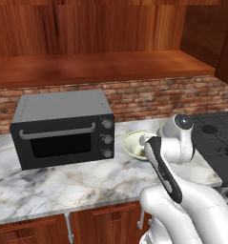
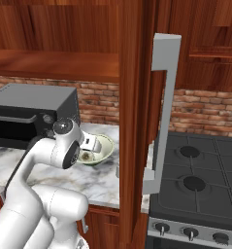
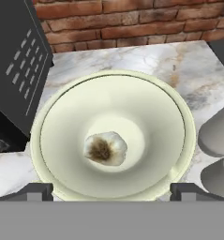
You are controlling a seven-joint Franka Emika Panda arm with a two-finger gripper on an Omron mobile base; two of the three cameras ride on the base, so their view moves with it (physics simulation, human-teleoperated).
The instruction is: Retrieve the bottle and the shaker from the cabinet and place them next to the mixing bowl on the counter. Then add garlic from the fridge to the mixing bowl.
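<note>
Looking down through the hand camera, I see the mixing bowl (image 3: pixel 113 136) directly beneath the jaws (image 3: pixel 111 191), with the garlic (image 3: pixel 105 148) lying loose at the bottom of the bowl, near its middle; the two finger tips stand wide apart, one at either side of the bowl's near rim, and hold nothing. The bowl sits on the marble worktop (image 1: pixel 63 183), just beside the toaster oven (image 1: pixel 63 128) on the side toward the stove (image 2: pixel 195 185); from the base cameras I see the arm bent forward with the hand hanging over the bowl. Just beside the bowl, on its stove side, two grey rounded shapes (image 3: pixel 219 150) stand on the worktop; I take them for the bottle and the shaker, though they are cut off at the edge of the hand view and I cannot tell which is which. A tall wooden door with a long grey handle (image 2: pixel 161 112) stands open edge-on between the bowl and the stove in the right base view; I cannot say whether it belongs to the cabinet or the fridge.

I judge the last step, garlic into the bowl, to be as good as done; the bulb is free of the fingers and resting inside. The next move calls only for lifting the hand straight up from the bowl, keeping clear of its rim and of the two grey things beside it; shutting that open door may follow.
</note>
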